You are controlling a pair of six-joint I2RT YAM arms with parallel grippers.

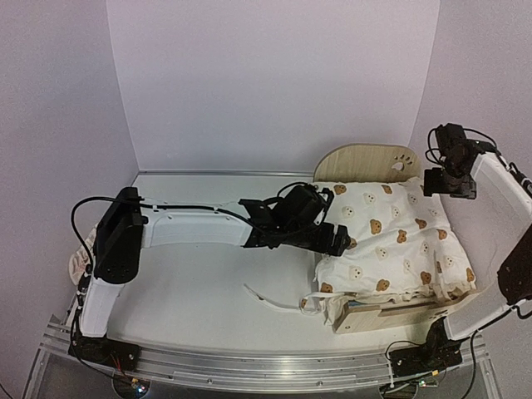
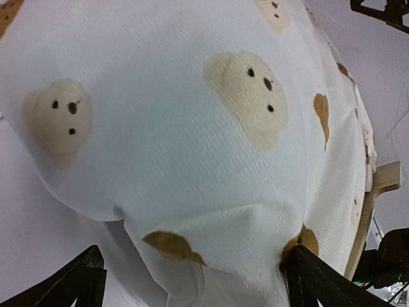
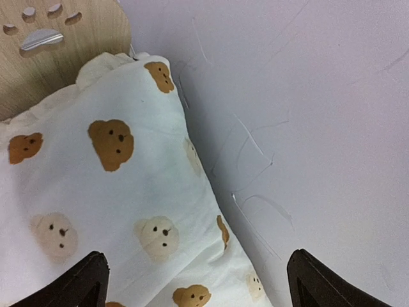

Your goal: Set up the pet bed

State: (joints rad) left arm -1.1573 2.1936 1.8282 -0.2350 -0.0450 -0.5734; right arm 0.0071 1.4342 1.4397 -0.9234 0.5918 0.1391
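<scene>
The pet bed stands at the right, its rounded headboard at the far end and its low footboard nearest me. A cream bear-print quilt lies spread over it and hides the mattress. My left gripper is open at the quilt's left edge. In the left wrist view the quilt bulges between the spread fingers, with the wooden frame at the right. My right gripper hangs open over the quilt's far right corner, beside the headboard.
A loose quilt tie trails on the table left of the footboard. A pinkish ruffled pillow lies at the far left, partly behind my left arm. The side wall stands close to the bed's right side.
</scene>
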